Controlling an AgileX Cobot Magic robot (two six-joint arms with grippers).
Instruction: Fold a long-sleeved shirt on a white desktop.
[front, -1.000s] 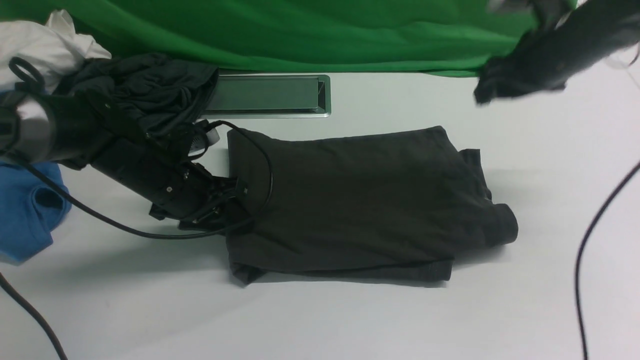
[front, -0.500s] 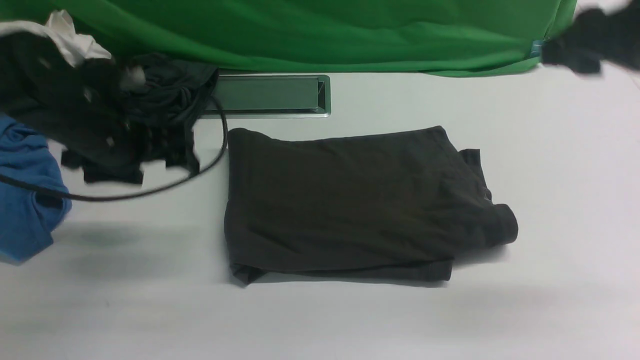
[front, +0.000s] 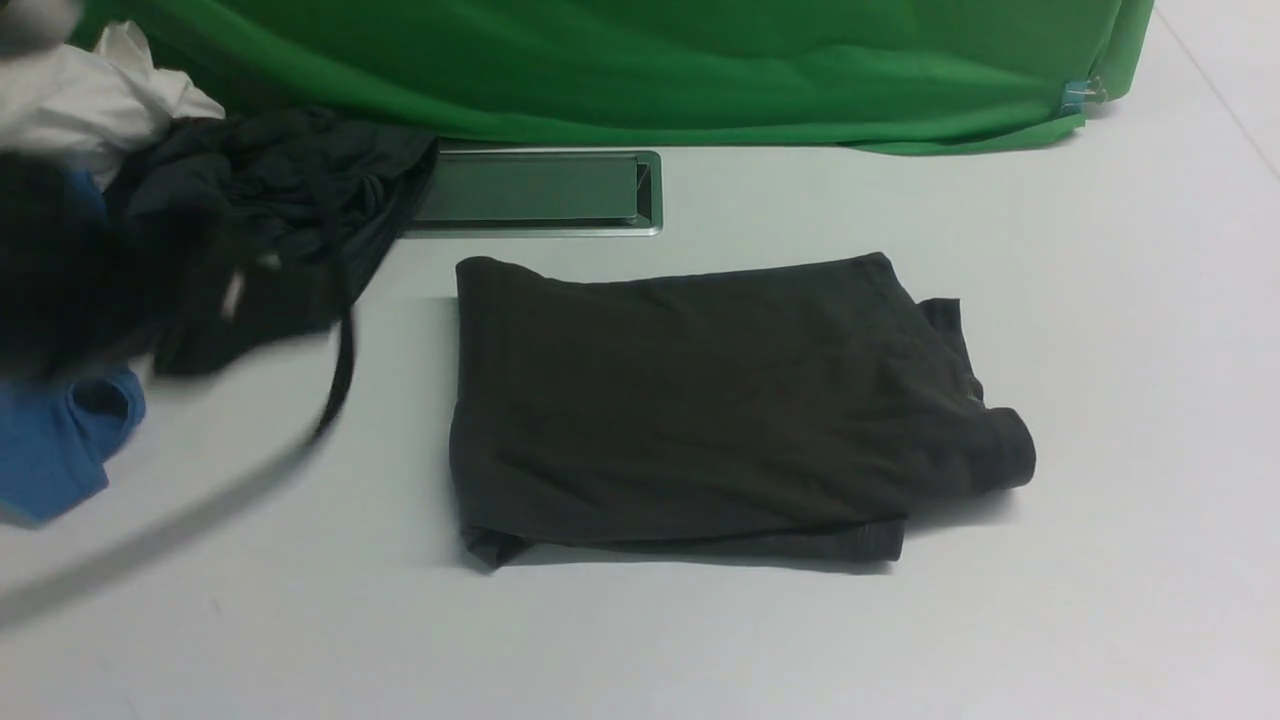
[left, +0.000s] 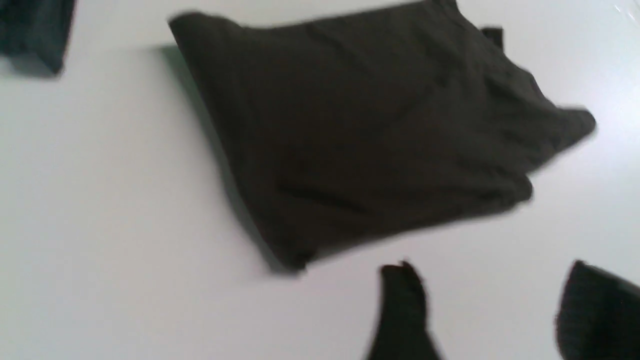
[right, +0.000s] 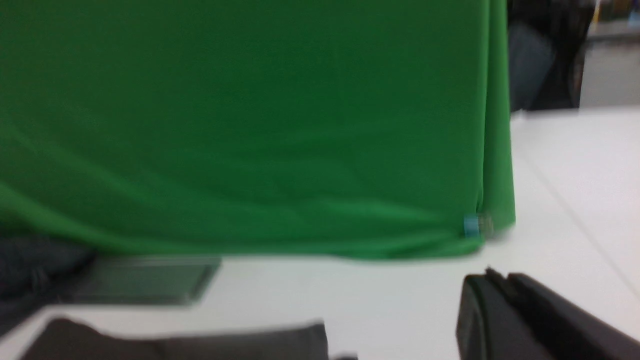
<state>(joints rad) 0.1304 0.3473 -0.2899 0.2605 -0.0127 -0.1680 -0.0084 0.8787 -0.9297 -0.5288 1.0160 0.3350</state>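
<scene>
the front view looks forward and down from the robot's side over the white desktop (front: 1100, 330) toward the green cloth (front: 620, 70). the left wrist view hangs above the folded long-sleeved shirt (left: 360, 130), closer in, slanted. the right wrist view sits low, facing the green cloth (right: 240, 125). all three share the long-sleeved shirt (front: 720, 410) and desktop.

green cloth (front: 600, 70): along far edge
charcoal garment (front: 290, 210): far left corner
blue shirt (front: 50, 450): left edge
white cloth (front: 90, 95): far left corner
</scene>
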